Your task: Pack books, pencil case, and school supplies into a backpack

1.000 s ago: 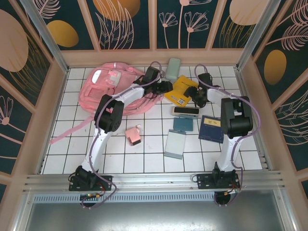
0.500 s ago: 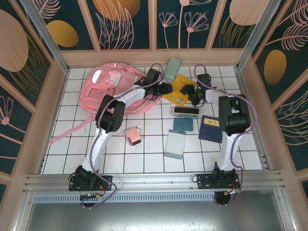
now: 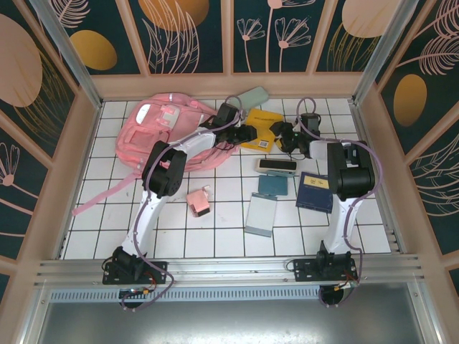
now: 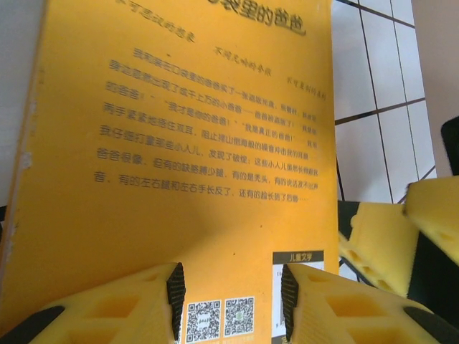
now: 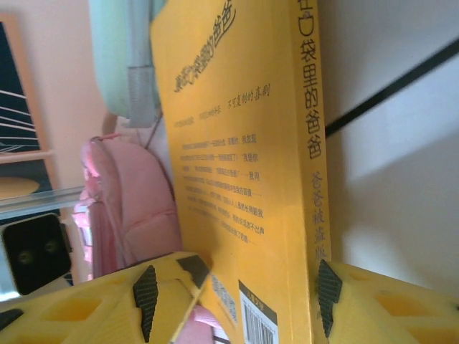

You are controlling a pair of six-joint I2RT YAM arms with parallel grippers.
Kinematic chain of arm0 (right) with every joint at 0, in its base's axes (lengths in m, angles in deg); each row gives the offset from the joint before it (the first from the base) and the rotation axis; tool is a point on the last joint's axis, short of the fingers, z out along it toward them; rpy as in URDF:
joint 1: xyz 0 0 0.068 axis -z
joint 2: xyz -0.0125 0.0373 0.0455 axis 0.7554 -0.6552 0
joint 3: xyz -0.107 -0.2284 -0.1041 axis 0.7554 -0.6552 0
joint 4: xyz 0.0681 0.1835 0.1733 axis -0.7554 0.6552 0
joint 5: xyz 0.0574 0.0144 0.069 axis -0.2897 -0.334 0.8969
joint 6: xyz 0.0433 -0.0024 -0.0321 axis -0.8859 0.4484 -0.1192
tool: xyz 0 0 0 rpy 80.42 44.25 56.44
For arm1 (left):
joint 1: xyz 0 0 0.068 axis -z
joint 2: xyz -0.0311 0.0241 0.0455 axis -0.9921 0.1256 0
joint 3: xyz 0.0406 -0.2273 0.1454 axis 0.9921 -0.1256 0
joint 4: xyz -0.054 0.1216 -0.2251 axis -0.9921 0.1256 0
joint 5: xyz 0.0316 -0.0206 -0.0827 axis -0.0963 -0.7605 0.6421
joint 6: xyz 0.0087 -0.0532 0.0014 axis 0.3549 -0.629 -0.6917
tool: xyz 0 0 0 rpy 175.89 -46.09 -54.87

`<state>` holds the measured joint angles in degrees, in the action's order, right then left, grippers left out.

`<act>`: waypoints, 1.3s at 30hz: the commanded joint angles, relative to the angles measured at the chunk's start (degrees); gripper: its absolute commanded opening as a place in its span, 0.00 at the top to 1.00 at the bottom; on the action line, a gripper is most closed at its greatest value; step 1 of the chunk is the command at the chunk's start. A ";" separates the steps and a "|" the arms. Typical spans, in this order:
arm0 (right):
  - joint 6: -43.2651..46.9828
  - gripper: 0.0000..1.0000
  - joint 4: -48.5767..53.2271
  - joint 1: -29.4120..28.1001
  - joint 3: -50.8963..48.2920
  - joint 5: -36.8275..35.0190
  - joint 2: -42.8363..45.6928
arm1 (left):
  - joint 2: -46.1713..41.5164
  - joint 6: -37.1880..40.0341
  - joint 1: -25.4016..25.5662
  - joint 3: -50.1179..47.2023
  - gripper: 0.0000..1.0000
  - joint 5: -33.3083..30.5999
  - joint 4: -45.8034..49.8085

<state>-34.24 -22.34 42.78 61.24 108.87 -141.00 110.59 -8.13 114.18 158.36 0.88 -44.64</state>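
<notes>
At this moment your right claw [image 5: 233, 287] had its jaws apart, much wider than the yellow book [image 5: 237, 143] is thick. The near end of this book stood tilted between them. The spine was close to one finger, and on the cover side I saw a gap. Your left claw [image 4: 231, 294] was also spread, its two tips over the printed cover near the square codes, clamped on nothing. One finger of the right claw was just beside it. Past the far end of the book, ahead of the right claw, were the mint-green case [image 5: 122, 57] and the pink backpack [image 5: 136, 208].

I judged three dangers. If you closed on so loose a hold, the thin book could turn or slide out. The two claws were very near, so they could strike each other. A push forward could shove the case away.
</notes>
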 commanded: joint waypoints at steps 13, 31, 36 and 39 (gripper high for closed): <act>8.39 0.38 7.50 -2.08 3.42 -2.92 2.37 | 0.64 0.92 0.53 0.16 0.57 -1.57 8.82; 15.90 0.37 14.96 -1.54 3.42 -8.47 4.49 | 0.12 2.10 -3.45 3.89 0.53 -12.45 12.26; 17.60 0.36 17.61 -1.90 5.04 -10.23 2.92 | 0.68 2.90 -3.45 2.39 0.53 -13.64 12.43; 18.57 0.36 18.93 -2.43 6.55 -11.06 1.16 | 2.23 2.59 -3.45 3.11 0.53 -11.78 13.11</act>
<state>-18.00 -5.75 40.97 65.17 99.56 -138.75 109.06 -6.75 111.71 161.03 -9.52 -36.05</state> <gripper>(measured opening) 0.637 0.468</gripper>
